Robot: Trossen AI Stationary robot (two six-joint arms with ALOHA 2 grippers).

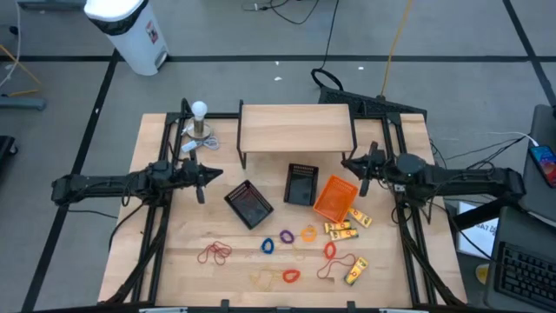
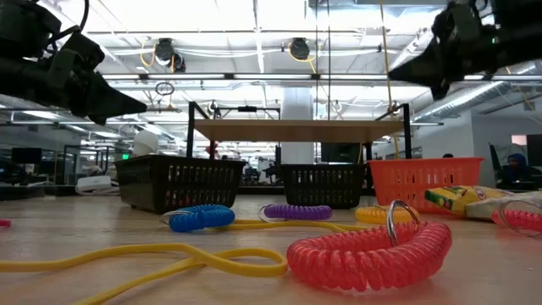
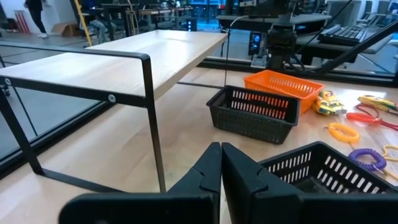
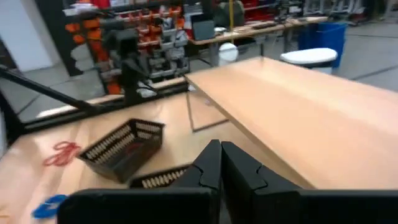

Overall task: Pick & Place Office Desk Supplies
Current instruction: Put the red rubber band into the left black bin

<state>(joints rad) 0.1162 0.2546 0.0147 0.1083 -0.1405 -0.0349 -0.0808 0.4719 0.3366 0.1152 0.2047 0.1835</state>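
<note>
The supplies lie on the near half of the table: red bands (image 1: 215, 253), a blue coil loop (image 1: 268, 246), a purple one (image 1: 286, 236), an orange one (image 1: 308, 233), more red loops (image 1: 291, 276), and yellow packets (image 1: 343, 229) (image 1: 354, 271). In the low view a red coil (image 2: 368, 250) lies nearest. My left gripper (image 1: 213, 176) (image 3: 221, 146) hovers shut above the table, left of the black trays. My right gripper (image 1: 347, 163) (image 4: 221, 144) hovers shut beside the shelf's right end, above the orange tray. Neither is near the supplies.
A low wooden shelf (image 1: 295, 128) on black legs stands at the far middle. Two black mesh trays (image 1: 250, 205) (image 1: 301, 183) and an orange tray (image 1: 334, 198) sit in front of it. A white ball on a stand (image 1: 200, 122) is at the far left.
</note>
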